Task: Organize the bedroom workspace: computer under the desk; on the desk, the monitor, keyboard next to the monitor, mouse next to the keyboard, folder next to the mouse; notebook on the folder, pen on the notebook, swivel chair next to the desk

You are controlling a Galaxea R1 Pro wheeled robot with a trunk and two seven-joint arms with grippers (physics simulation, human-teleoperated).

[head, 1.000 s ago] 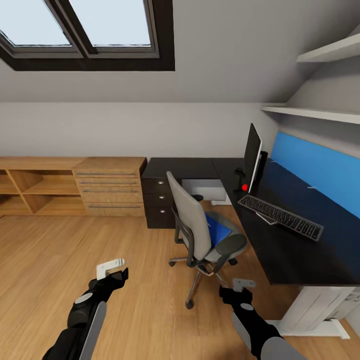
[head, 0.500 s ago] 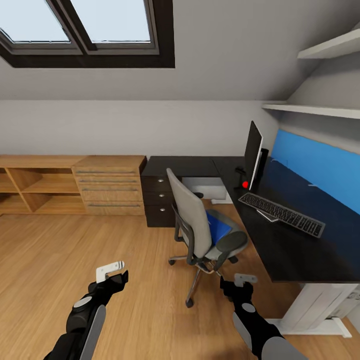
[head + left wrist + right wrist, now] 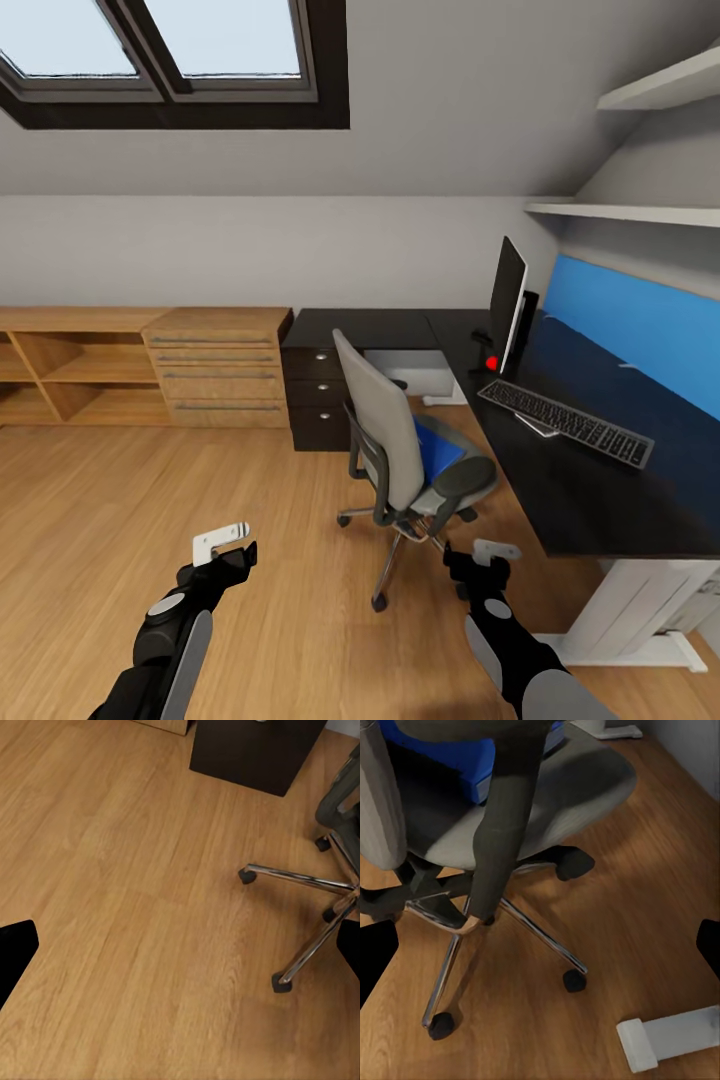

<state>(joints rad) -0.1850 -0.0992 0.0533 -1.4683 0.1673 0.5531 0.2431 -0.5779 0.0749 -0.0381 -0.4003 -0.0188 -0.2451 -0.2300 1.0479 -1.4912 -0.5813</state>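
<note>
The chair (image 3: 405, 455) stands on the wood floor (image 3: 150, 500) just off the desk's (image 3: 600, 500) long edge, its tall grey back turned toward the robot's left and its seat facing the desk. The folder (image 3: 437, 452) lies flat on the seat, a bright blue rectangle partly hidden by the black armrest. On the glossy black desktop the keyboard (image 3: 565, 423) runs lengthwise along the desk, one end close to the monitor (image 3: 506, 303), which stands upright and is seen nearly edge-on, its black face away from the blue wall panel (image 3: 640, 335). A red dot shows at its lower corner. A thin grey pad, perhaps the notebook (image 3: 541, 428), peeks from under the keyboard's near edge.

Against the earlier head views, the whole scene has shifted slightly: the chair and desk sit a little higher, a camera move rather than a move of things.

The left gripper (image 3: 224, 545) hangs over bare floor; the right gripper (image 3: 485, 560) hangs beside the chair's chrome base. Each wrist view shows dark fingertips (image 3: 15, 952) at the opposite edges, so both jaws stand wide apart with nothing between them.

Light-wood cabinets (image 3: 215, 368) line the far wall beside dark drawers (image 3: 318, 400).
</note>
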